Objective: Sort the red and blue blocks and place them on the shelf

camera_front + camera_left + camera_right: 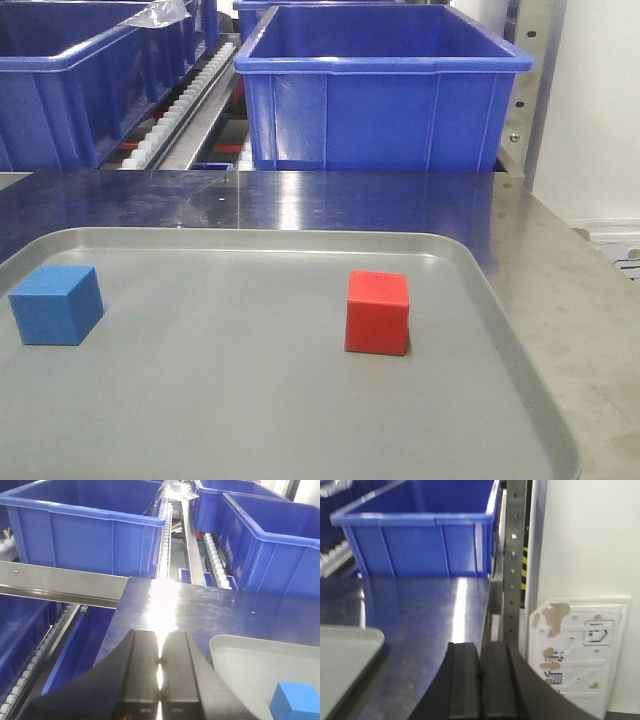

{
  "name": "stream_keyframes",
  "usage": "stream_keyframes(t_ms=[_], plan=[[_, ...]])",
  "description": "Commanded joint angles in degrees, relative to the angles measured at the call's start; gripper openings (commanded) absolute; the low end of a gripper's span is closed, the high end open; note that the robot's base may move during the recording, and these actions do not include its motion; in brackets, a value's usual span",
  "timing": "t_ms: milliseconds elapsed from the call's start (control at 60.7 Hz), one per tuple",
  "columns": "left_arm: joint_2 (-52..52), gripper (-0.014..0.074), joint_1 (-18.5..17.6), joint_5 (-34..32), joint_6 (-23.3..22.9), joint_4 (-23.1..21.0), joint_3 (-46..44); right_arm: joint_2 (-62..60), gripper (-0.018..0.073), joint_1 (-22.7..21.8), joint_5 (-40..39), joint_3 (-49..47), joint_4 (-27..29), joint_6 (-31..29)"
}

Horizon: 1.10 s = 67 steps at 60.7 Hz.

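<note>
Blocks: two total, both plain matte cubes. One red block (pixel 377 312) sits right of centre in the front view and one blue block (pixel 56 304) at lower left, well apart on the single grey tray (pixel 250 420). Two blue tubs (pixel 380 100) front the shelf (pixel 515 555) up top. The left gripper (pixel 160 650) is slightly open and the right gripper (pixel 480 660) nearly closed, pinching nothing.

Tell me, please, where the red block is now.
In the front view, the red block sits on the grey tray, right of centre; the blue block lies apart, near the tray's left edge.
</note>
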Motion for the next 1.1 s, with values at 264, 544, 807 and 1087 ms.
stream_keyframes(t_ms=[264, 544, 807, 1087], plan=[[-1.15, 0.0135, -0.3, -4.67, -0.04, -0.52, 2.68, 26.08, 0.0054, -0.16, -24.59, -10.79, 1.54, 0.86], [-1.15, 0.0135, -0.3, -4.67, -0.04, -0.52, 2.68, 38.14, 0.0054, -0.16, -9.53, -27.38, 1.79, 2.07], [-1.15, 0.0135, -0.3, -4.67, -0.04, -0.52, 2.68, 48.78, 0.0054, -0.16, 14.87, -41.18, 5.18, 4.87], [-1.15, 0.0135, -0.3, -4.67, -0.04, -0.52, 2.68, 59.15, 0.0054, -0.16, 21.04, -45.8, 4.97, 4.87]])
